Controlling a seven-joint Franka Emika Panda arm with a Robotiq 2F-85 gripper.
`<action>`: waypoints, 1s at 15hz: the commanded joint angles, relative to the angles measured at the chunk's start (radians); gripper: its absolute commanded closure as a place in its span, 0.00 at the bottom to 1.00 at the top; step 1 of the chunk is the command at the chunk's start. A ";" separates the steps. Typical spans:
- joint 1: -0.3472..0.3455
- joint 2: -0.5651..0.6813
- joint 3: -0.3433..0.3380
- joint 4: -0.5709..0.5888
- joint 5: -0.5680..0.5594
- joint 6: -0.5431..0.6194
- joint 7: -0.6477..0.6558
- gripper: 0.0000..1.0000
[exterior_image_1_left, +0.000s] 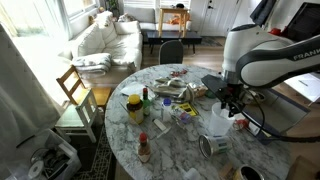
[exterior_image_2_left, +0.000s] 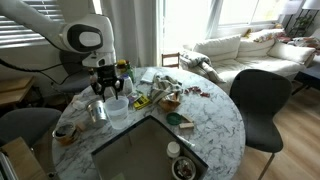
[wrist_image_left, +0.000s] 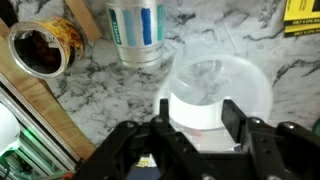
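My gripper (wrist_image_left: 198, 108) points down at a white translucent cup (wrist_image_left: 215, 80) on the marble table (wrist_image_left: 260, 45). Its two black fingers (wrist_image_left: 165, 112) stand apart, at the cup's rim. The pads do not press on the cup. In both exterior views the gripper (exterior_image_1_left: 230, 100) (exterior_image_2_left: 110, 88) hangs just over the cup (exterior_image_1_left: 217, 123) (exterior_image_2_left: 118, 106). An open tin can (wrist_image_left: 42, 48) and a silver can with a blue label (wrist_image_left: 137, 30) lie beside the cup.
The round table carries clutter: a yellow bottle (exterior_image_1_left: 134, 106), a red-capped bottle (exterior_image_1_left: 144, 148), packets and snacks (exterior_image_1_left: 172, 92). A wooden chair (exterior_image_1_left: 75, 90) and a black chair (exterior_image_2_left: 260, 100) stand at its edge. An open grey box (exterior_image_2_left: 150, 150) covers the near part.
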 joint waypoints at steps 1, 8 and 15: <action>0.013 -0.055 0.023 -0.006 0.010 -0.072 -0.169 0.10; 0.063 0.022 0.093 0.070 0.061 -0.128 -0.469 0.00; 0.095 0.076 0.104 0.097 0.064 -0.107 -0.521 0.00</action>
